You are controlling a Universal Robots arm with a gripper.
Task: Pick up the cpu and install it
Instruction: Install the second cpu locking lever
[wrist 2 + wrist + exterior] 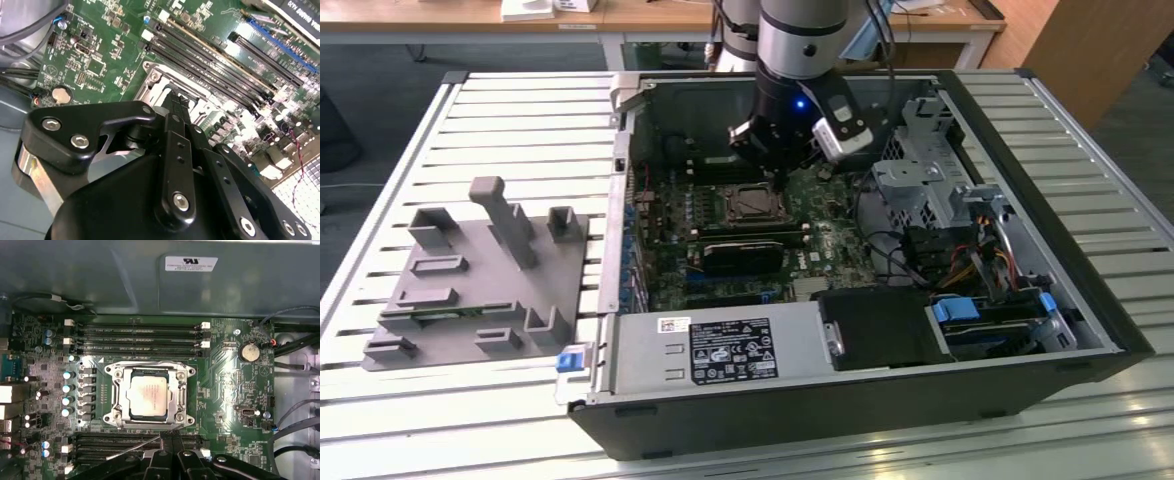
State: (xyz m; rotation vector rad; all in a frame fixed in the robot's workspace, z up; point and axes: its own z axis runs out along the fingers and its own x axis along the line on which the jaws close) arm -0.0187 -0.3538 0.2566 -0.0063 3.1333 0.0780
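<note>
Lying open on the slatted counter [480, 120], the computer case [1067, 200] exposes the motherboard [230, 390]. At its center, the socket frame [112, 372] contains the cpu [146, 394], seated slightly askew. Directly above it, the hand [170, 440] hovers with fingers together, holding nothing.
</note>
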